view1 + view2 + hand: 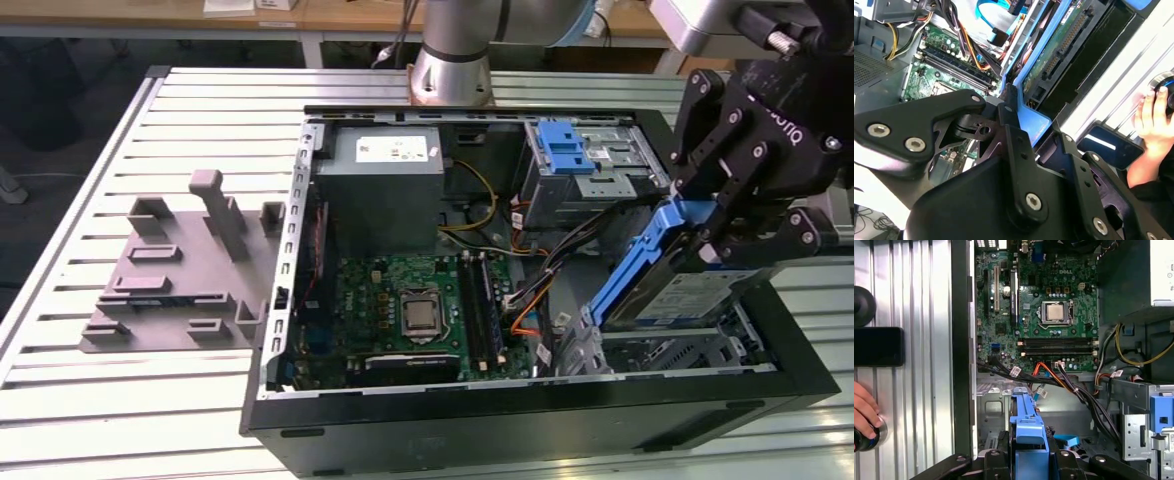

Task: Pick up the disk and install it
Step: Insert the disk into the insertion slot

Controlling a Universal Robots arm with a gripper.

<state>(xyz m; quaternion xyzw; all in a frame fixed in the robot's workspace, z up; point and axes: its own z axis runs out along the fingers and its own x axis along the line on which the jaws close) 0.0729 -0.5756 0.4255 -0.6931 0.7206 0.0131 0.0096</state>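
The disk (683, 296), flat silver-grey metal in a blue plastic carrier, hangs tilted, its lower end at the drive cage (667, 352) inside the open black case (534, 405). The tool (747, 245) pinches the carrier's upper end. A hand (864, 412) is at the ribbed table (120, 420), beside the case wall.

I am operating in a robotics lab or test workshop. The counter (80, 400) is a slatted aluminium plate, and the arm's base (451, 70) stands on it. An opened desktop computer case (534, 425) lies there with its motherboard (407, 305) exposed, beside a grey moulded fixture block (174, 270). Wooden workbenches (347, 12) stand behind. A person's hand (864, 410) rests on a round knob (876, 432) on the counter
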